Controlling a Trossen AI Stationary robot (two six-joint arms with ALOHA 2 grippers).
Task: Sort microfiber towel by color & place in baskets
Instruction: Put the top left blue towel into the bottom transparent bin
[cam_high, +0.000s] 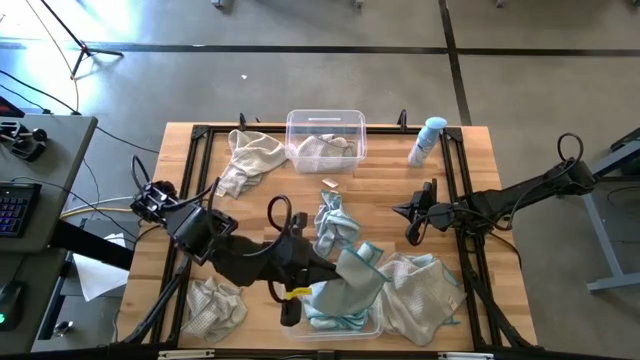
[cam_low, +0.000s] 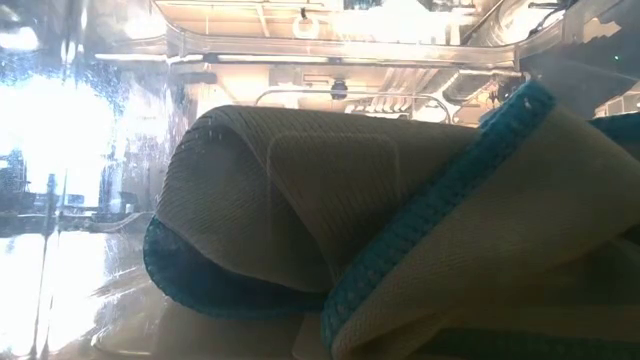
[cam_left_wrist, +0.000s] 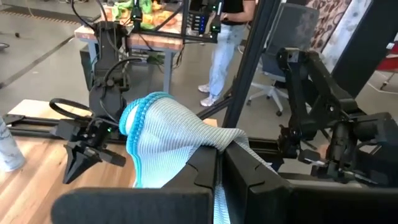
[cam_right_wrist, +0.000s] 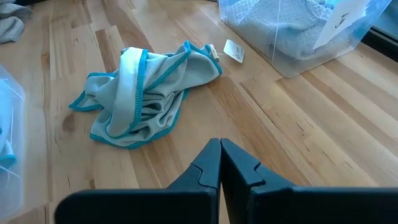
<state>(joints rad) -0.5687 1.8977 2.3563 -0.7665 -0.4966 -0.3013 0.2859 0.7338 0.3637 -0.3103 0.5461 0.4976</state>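
Our left hand, low in the high view, is clenched on a light teal-blue microfiber towel draped over the near clear plastic rectangular basket, so release means lowering. Mid-right, our right hand, clenched on nothing, hovers above the wooden worktop, nearest the loose teal towel.

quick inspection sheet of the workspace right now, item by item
surface: wooden table inside a black frame.
job's things: far basket holds a beige towel; near basket holds teal towels; one teal towel loose mid-table; beige towels outside the baskets.
clutter: spray bottle, small tag.
grippers: left gripper shut on a teal towel over the near basket; right gripper shut, empty.
cables: black loop on left arm.
surroundings: person standing, chair.
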